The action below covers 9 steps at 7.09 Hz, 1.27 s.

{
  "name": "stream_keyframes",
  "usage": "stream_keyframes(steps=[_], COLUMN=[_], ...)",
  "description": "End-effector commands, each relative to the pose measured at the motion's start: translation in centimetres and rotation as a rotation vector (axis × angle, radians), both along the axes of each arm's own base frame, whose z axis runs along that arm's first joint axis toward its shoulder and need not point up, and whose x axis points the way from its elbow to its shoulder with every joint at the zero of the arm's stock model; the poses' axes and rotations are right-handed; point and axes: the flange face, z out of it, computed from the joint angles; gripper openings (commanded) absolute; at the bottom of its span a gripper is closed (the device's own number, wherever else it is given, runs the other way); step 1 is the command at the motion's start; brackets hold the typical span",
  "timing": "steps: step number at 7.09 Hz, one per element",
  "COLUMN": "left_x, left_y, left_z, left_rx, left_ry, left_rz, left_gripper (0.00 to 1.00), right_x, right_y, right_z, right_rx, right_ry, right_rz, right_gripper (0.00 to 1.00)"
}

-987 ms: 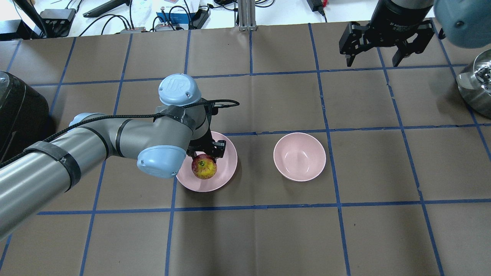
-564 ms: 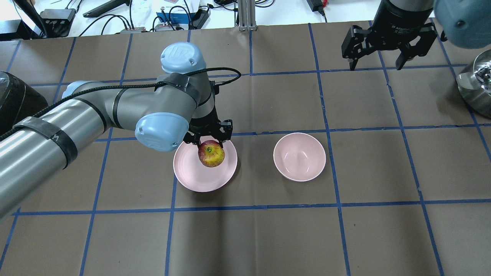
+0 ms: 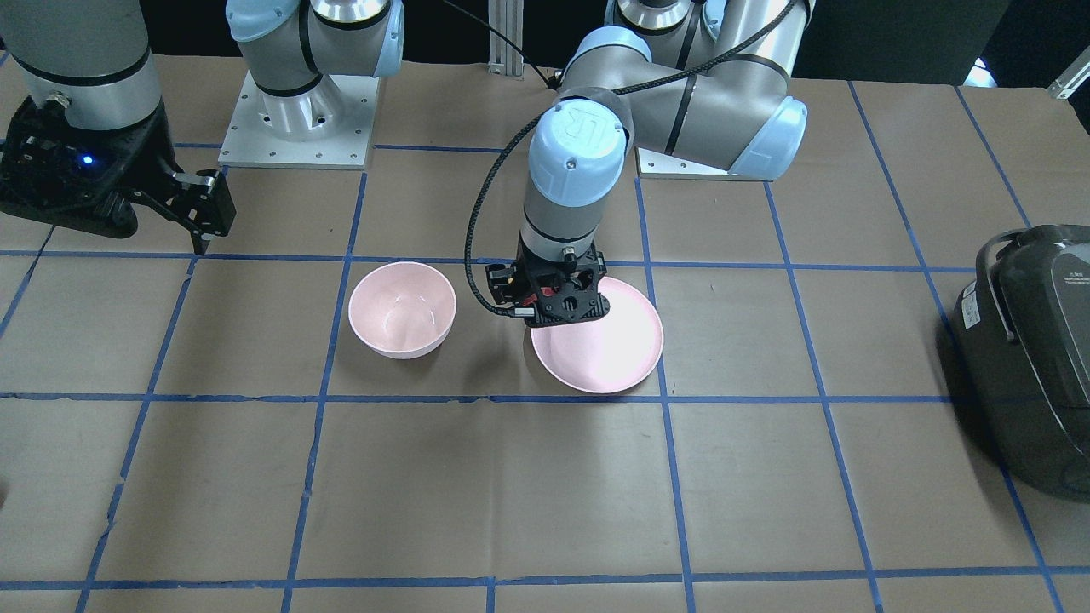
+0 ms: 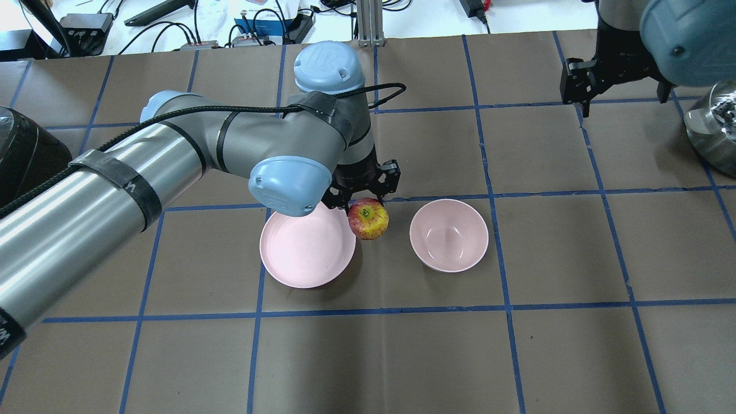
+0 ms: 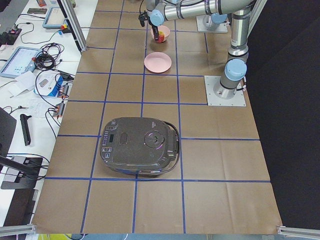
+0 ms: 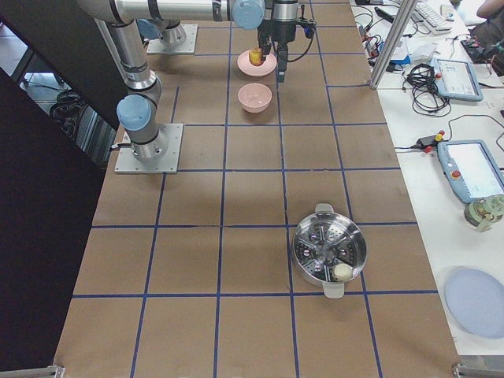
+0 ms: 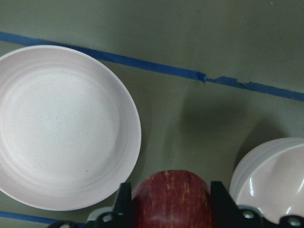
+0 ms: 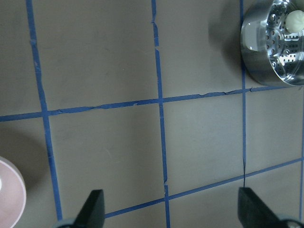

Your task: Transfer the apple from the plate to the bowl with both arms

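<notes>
My left gripper (image 4: 365, 201) is shut on the small red apple (image 4: 368, 219) and holds it in the air over the gap between the plate and the bowl. The flat pink plate (image 4: 305, 253) lies bare just left of the apple. The deep pink bowl (image 4: 449, 234) stands to its right, with nothing in it. In the left wrist view the apple (image 7: 173, 197) sits between the fingers, with the plate (image 7: 61, 128) on the left and the bowl (image 7: 273, 180) on the right. My right gripper (image 4: 621, 92) is open and empty at the far right, well away from the bowl.
A black rice cooker (image 4: 23, 155) stands at the table's left edge. A steel steamer pot (image 4: 713, 123) stands at the right edge, close to the right gripper. Blue tape lines grid the brown table. Cables and devices lie beyond the far edge.
My left gripper has lifted the apple off the plate and carried it right, toward the bowl. My right gripper has shifted to the right.
</notes>
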Motion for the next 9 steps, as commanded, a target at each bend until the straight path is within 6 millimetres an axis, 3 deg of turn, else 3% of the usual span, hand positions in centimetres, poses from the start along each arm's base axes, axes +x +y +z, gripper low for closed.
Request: stream_keyframes(steps=[1,3,4,6,8,9], left_x=[-6.7,-10.7,-11.5,-12.6,-12.5,-12.5], left_y=[-0.1,0.0,0.6,1.6,1.8,1.8], left_z=[-1.2,-2.4,-2.5,-5.2,-5.7,-5.8], left_rx=[-0.042,-0.036,-0.027,0.016,0.022,0.024], left_ry=[0.024,0.024,0.036,0.024,0.019,0.018], left_rz=[0.113,0.146,0.141,0.116,0.108,0.108], left_gripper=[0.27,0.27,0.27,0.3,0.37,0.63], right_x=[-0.2,-0.3,-0.3,-0.3,-0.3,-0.4], right_y=[-0.1,-0.1,-0.1,-0.1,-0.1,-0.1], right_z=[0.0,0.1,0.0,0.0,0.0,0.0], right_rx=[-0.007,-0.008,-0.007,-0.007,-0.007,-0.006], right_ry=[0.017,0.019,0.019,0.019,0.017,0.019], right_rz=[-0.002,-0.006,-0.006,-0.006,-0.007,-0.009], right_gripper=[1.0,1.0,1.0,1.0,1.0,1.0])
